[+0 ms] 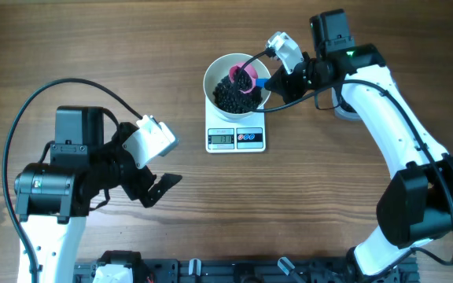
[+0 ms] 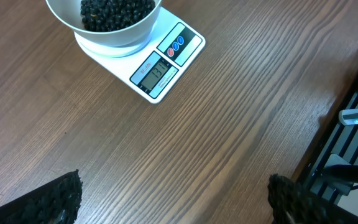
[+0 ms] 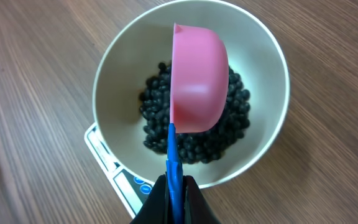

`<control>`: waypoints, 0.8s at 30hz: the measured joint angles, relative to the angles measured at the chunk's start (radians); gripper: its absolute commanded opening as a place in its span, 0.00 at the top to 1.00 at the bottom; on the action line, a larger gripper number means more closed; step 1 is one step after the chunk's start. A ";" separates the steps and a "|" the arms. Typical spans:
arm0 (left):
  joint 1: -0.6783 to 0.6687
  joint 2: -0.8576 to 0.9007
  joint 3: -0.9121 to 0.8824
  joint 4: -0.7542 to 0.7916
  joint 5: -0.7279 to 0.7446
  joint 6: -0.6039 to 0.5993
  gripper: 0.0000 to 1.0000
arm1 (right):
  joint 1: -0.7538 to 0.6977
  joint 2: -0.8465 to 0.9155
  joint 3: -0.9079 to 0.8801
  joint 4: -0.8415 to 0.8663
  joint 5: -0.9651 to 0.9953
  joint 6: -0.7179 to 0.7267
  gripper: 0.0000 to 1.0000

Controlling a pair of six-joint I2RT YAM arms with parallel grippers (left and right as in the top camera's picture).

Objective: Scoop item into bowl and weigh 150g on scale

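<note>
Pinching a pink scoop [image 3: 197, 81] by its blue handle, the right gripper [image 3: 176, 202] has its jaws clamped tight and holds it tipped sideways over the beans [image 3: 157, 121] heaped in the bowl [image 3: 117, 87]. The bowl sits on the scale [image 1: 236, 138] at 12 o'clock on the table [image 1: 329, 196]. Near 8 o'clock, the left gripper [image 2: 176, 208] gapes wide, holding nothing.

One white bowl [image 1: 214, 75], one scale [image 1: 236, 139], one pink scoop [image 1: 244, 77], one pile of black beads [image 1: 226, 97]
</note>
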 measured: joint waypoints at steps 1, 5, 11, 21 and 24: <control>0.000 0.000 0.000 0.000 0.000 0.000 0.00 | 0.000 0.000 0.000 0.000 0.011 0.000 0.96; 0.000 0.000 0.000 0.000 0.000 0.000 0.00 | 0.000 0.000 0.000 0.000 0.034 0.000 0.96; 0.000 0.000 0.000 0.000 0.000 0.000 0.00 | 0.000 0.000 0.000 0.000 0.068 0.000 0.96; 0.000 0.000 0.000 0.000 0.000 0.000 0.00 | 0.000 0.000 0.000 -0.007 0.105 0.000 0.96; 0.000 0.000 0.000 0.000 0.000 0.000 0.00 | 0.000 0.000 0.000 -0.007 0.105 0.000 0.96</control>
